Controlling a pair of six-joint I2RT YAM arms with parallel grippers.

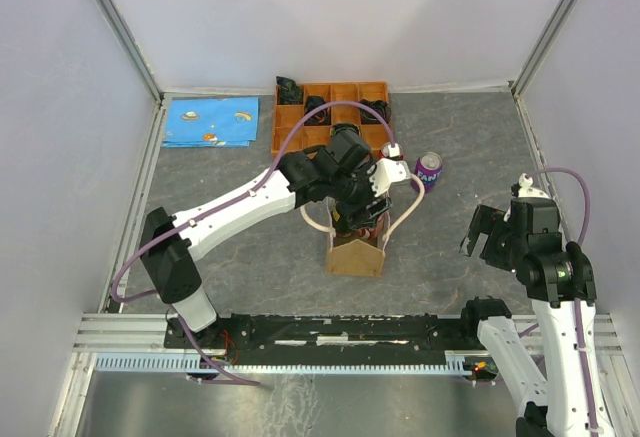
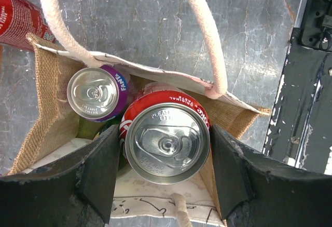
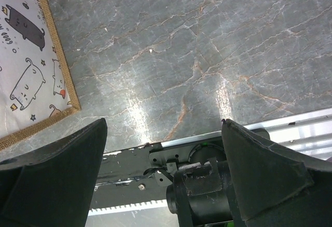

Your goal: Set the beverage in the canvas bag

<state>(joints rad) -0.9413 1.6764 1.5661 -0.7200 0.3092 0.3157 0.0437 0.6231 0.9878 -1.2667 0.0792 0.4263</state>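
A red cola can (image 2: 167, 145) stands upright in the mouth of the canvas bag (image 2: 49, 112), and my left gripper (image 2: 165, 133) is shut on its sides. Beside it, inside the bag, sits a purple Fanta can (image 2: 96, 93). From above, the left gripper (image 1: 360, 207) hangs over the tan bag (image 1: 355, 257), between its cream handles (image 1: 408, 207). A second purple can (image 1: 429, 170) stands on the table to the bag's right. My right gripper (image 1: 488, 232) is open and empty, well to the right of the bag, with its fingers (image 3: 57, 170) over bare table.
Another red can (image 2: 15, 14) stands on the table just outside the bag's far corner. An orange compartment tray (image 1: 330, 112) with dark items sits at the back, with a blue printed cloth (image 1: 210, 122) to its left. The bag's cat-print side (image 3: 26, 55) shows in the right wrist view.
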